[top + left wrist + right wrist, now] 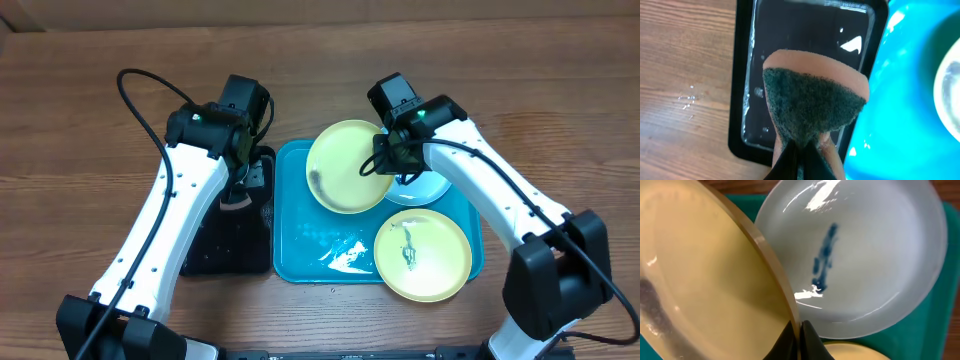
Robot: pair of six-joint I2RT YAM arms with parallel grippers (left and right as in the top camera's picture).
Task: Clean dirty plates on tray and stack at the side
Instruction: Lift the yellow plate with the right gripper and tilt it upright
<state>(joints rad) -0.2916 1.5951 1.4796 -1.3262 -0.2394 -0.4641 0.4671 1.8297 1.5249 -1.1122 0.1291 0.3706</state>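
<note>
near plate: the yellow near plate (445, 262) lies flat in the tray's near right corner. It has a dark smear at its centre, and its rim is close to the tray rim on two sides.
puddle: a puddle (343, 256) of pale wet streaks lies on the tray floor, just left of the near plate.
tray: the cyan tray (295, 215) sits mid-table. Its bare floor shows mainly along the left side and near left corner.
black tray: the black tray (225, 255) lies just beside the tray's left rim, long sides parallel, with wet film inside.
left tool: the left tool (800, 157) is closed, pinching the lower end of a sponge (815, 100). The green scouring face fans out above the black tray.
drops: a few drops (687, 98) sit on the wood left of the black tray.
right tool: the right tool (800, 330) is clamped on the rim of the held plate (345, 165).
held plate: yellow, tilted, with a dark smear inside, it sits over the tray's far left part. Its gripped edge overlaps the white plate.
white plate: the white plate (865, 255) lies flat in the far right corner with a blue smear at its centre. It is partly hidden under the right tool and arm.
table: the table (100, 60) shows bare wood beyond the tray and out to both sides.
</note>
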